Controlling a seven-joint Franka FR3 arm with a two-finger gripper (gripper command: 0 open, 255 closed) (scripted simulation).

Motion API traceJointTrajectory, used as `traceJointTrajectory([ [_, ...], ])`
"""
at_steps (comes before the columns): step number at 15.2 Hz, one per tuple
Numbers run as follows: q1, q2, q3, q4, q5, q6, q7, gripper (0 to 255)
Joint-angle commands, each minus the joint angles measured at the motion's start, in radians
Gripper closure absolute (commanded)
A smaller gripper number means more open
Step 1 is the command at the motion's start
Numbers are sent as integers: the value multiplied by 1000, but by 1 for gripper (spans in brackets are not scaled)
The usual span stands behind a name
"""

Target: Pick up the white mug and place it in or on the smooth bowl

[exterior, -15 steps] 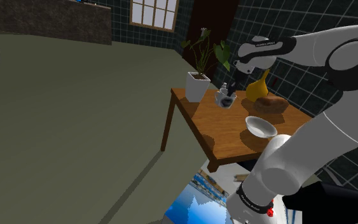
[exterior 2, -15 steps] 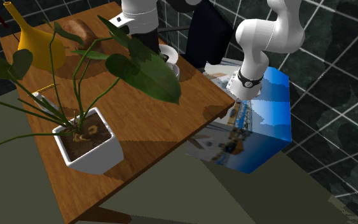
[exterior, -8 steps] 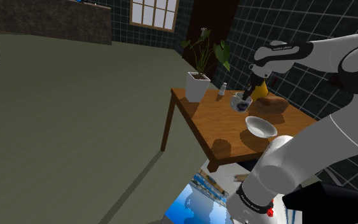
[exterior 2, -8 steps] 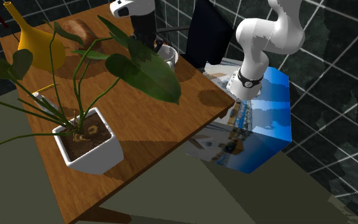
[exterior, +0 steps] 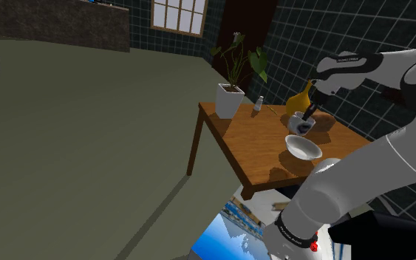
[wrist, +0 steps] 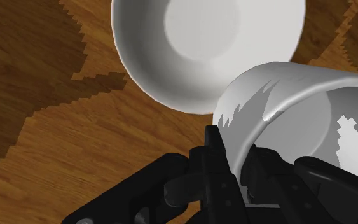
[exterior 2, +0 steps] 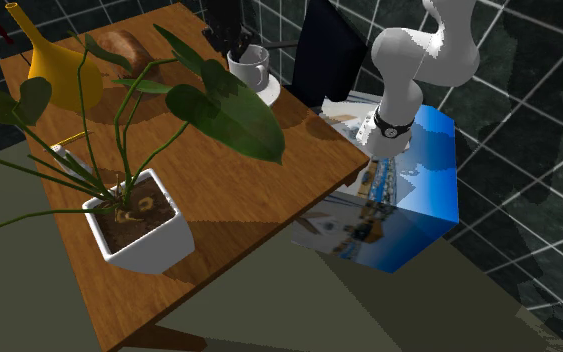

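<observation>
My black gripper (exterior: 307,119) is shut on the rim of the white mug (exterior: 299,122) and holds it in the air, tilted. The mug hangs just above the smooth white bowl (exterior: 303,147), which rests on the wooden table (exterior: 250,144) near its front edge. In the second exterior view the mug (exterior 2: 249,69) sits over the bowl (exterior 2: 270,93), with the gripper (exterior 2: 235,44) above it. In the wrist view the gripper (wrist: 234,159) clasps the mug (wrist: 292,111) wall, one finger outside and one inside. The bowl (wrist: 203,44) lies close below, beside the mug's mouth.
A white square plant pot (exterior: 229,100) with long leaves stands at the table's far corner, with a small bottle (exterior: 258,105) beside it. A yellow jug (exterior: 299,100) and a brown round object (exterior: 321,122) stand behind the bowl. The blue-printed stand (exterior 2: 409,190) is next to the table.
The gripper has carried the mug from near the plant pot and bottle toward the shoulder view's right, ending just above the bowl. The bowl has stayed in place.
</observation>
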Motion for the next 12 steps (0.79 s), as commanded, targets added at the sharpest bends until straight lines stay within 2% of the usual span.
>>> traceJointTrajectory([
  [1,-6,3,-40,27,-5,-17,-49,255],
  [3,-2,16,-98,59,-5,-30,-110,255],
  [12,36,56,-175,-29,10,94,-136,255],
])
